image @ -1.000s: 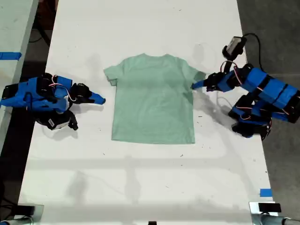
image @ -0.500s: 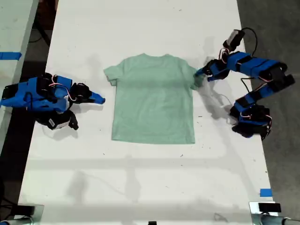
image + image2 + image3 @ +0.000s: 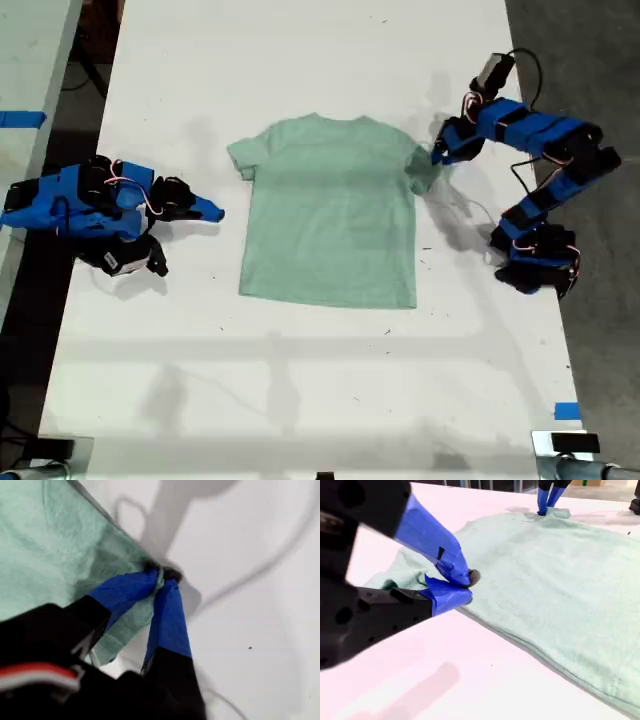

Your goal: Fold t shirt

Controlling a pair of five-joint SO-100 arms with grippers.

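Exterior view: my first tool point(image 3: 437, 156) pinches the t shirt point(image 3: 330, 210) sleeve; my second tool point(image 3: 465, 586) seems nearly shut, empty.

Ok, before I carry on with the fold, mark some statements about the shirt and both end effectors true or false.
1. My first end effector pinches the t shirt at its sleeve on the exterior view's right. True.
2. The t shirt is already folded in half. False: it lies flat and unfolded, both sleeves out.
3. My second end effector grips the other sleeve. False: it sits low over the table, apart from the shirt, on the exterior view's left.
4. The table is white. True.
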